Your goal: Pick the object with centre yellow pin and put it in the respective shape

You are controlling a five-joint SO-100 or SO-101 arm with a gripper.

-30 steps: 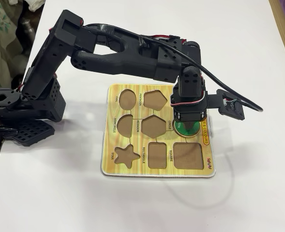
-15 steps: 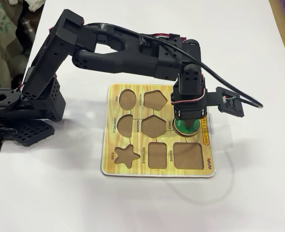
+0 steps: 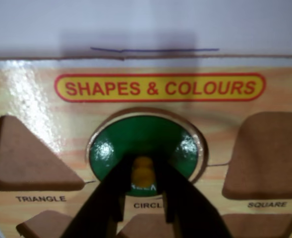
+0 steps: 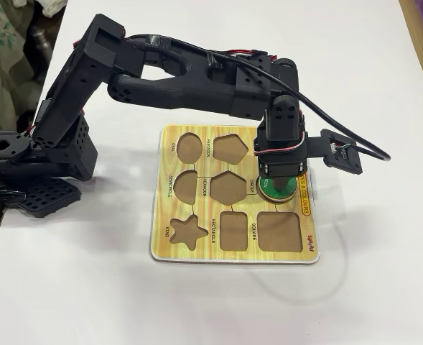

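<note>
A green round piece (image 3: 146, 135) with a yellow centre pin (image 3: 144, 171) lies in the recess labelled CIRCLE on the wooden shapes board (image 3: 34, 94). It stands a little above the recess rim. My black gripper (image 3: 144, 168) comes in from the bottom edge of the wrist view, its two fingers (image 3: 120, 186) pressed on either side of the pin. In the fixed view the gripper (image 4: 277, 183) points straight down over the green piece (image 4: 289, 192), at the board's (image 4: 166, 248) right edge.
The board's other recesses are bare brown: triangle (image 3: 29, 158), square (image 3: 267, 153), and in the fixed view star (image 4: 187, 231), rectangle (image 4: 235, 231), hexagon (image 4: 225, 186) and others. The white table (image 4: 369, 287) lies all round. The arm's base (image 4: 31, 165) stands at the left.
</note>
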